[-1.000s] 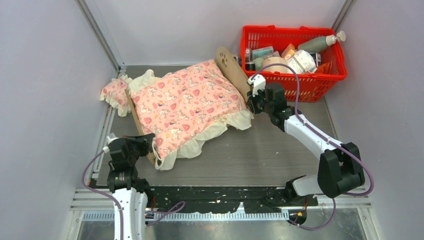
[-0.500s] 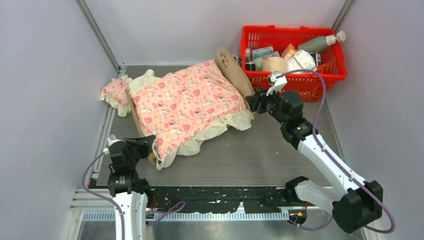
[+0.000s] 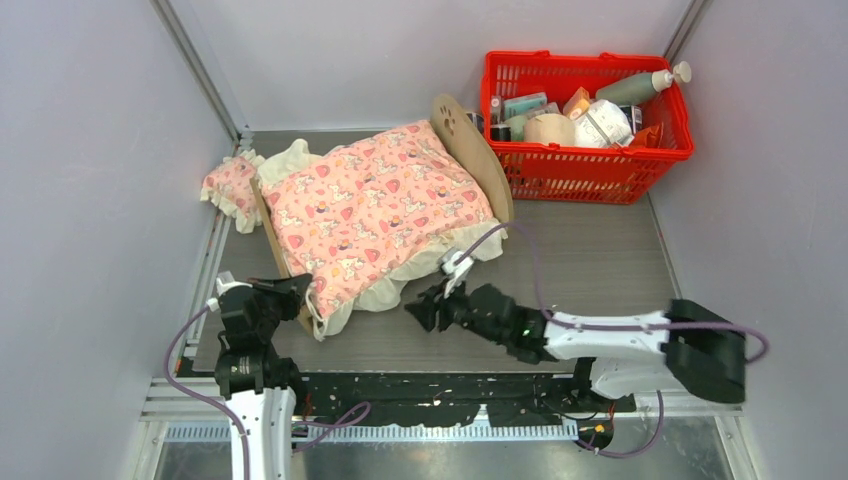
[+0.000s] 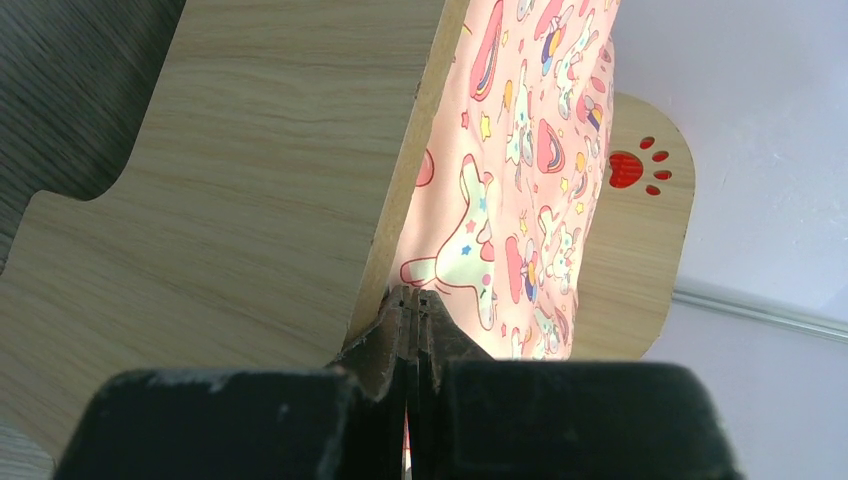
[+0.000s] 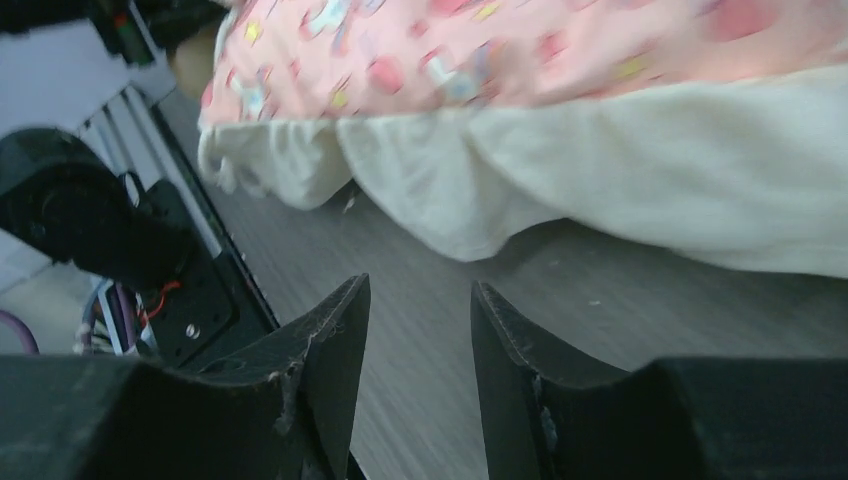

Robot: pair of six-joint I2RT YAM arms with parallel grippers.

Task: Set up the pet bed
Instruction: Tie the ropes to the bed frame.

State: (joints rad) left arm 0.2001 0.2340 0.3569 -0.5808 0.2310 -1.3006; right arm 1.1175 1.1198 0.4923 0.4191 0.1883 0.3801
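Plywood pet bed [image 3: 480,158] sits at upper centre of the grey surface [image 3: 580,265], draped with a pink frilled blanket [image 3: 375,205]. Left tool [image 3: 297,289], lower left, is pressed closed against the bed's footboard edge. Right tool [image 3: 418,311], lower centre, is parted, holding nothing.

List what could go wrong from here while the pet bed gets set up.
1. The left tool is shut at the footboard corner of the light plywood pet bed, against the pink patterned blanket; a pull may drag cloth or shift the frame.
2. The right tool, open and low beside the blanket's cream frill, might snag it.
3. The arched headboard stands close to the red plastic basket; a shove could knock them together.
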